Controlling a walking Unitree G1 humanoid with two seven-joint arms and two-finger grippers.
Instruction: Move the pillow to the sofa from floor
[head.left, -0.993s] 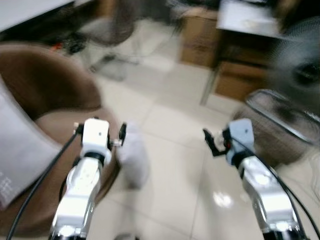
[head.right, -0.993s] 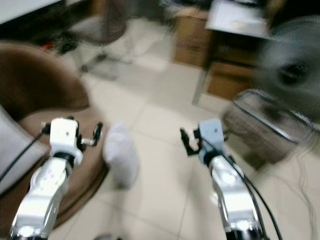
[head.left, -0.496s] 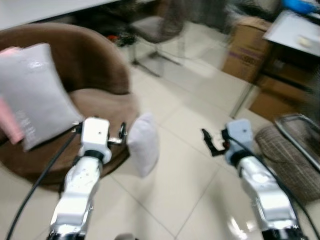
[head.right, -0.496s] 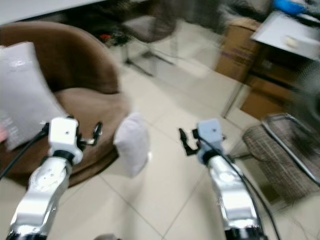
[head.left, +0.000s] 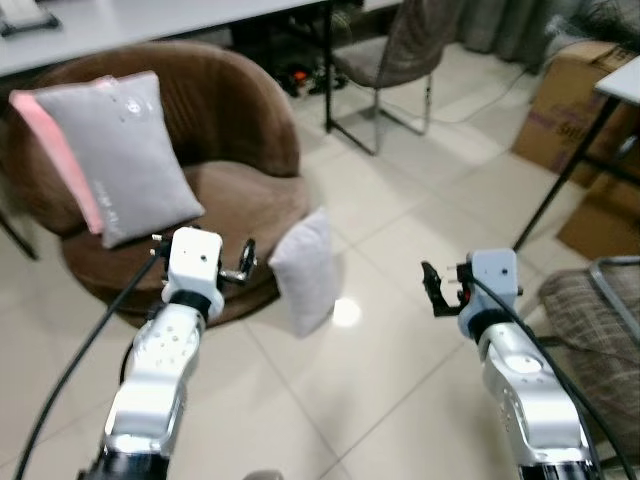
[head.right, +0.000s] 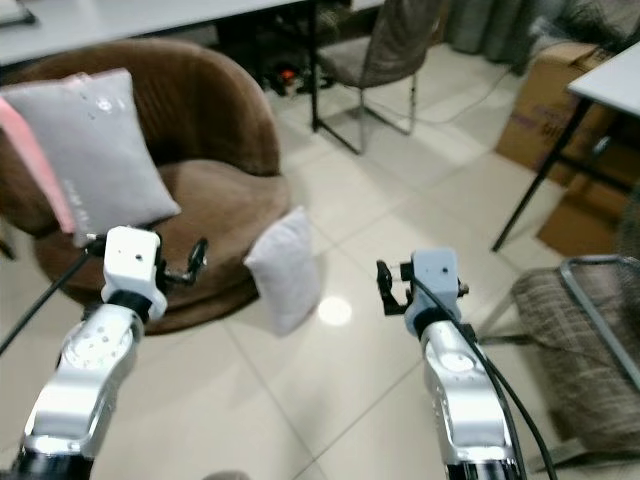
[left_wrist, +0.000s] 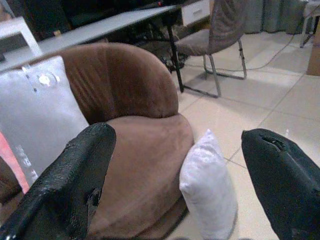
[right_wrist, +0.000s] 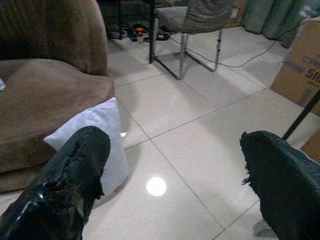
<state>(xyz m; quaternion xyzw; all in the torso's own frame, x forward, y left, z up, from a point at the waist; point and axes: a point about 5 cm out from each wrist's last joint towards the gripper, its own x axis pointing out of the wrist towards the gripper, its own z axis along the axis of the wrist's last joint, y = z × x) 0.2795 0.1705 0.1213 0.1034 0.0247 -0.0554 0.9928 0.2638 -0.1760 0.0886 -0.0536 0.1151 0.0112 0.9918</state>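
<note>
A small white pillow (head.left: 305, 270) stands on edge on the tiled floor and leans against the front of a round brown sofa chair (head.left: 235, 195). On the sofa's seat a larger grey pillow (head.left: 120, 155) with a pink edge rests against the back. My left gripper (head.left: 243, 266) is held out over the sofa's front rim, just left of the white pillow, open and apart from it. To the pillow's right, my right gripper (head.left: 436, 289) hangs above bare tiles, open and empty. The left wrist view looks at the white pillow (left_wrist: 207, 192) (right_wrist: 95, 135) between spread fingers; the right one has it off to the left, partly behind a finger.
A metal-legged chair (head.left: 400, 50) stands behind the sofa at a long white desk (head.left: 150, 20). Cardboard boxes (head.left: 570, 100) and a dark table leg (head.left: 560, 170) are at the right rear. A woven metal-framed chair stands at far right.
The camera has swung left and steadied, so the sofa, grey pillow and white pillow now sit sharp and fuller in view. Both arms keep the same pose, fingers still spread.
</note>
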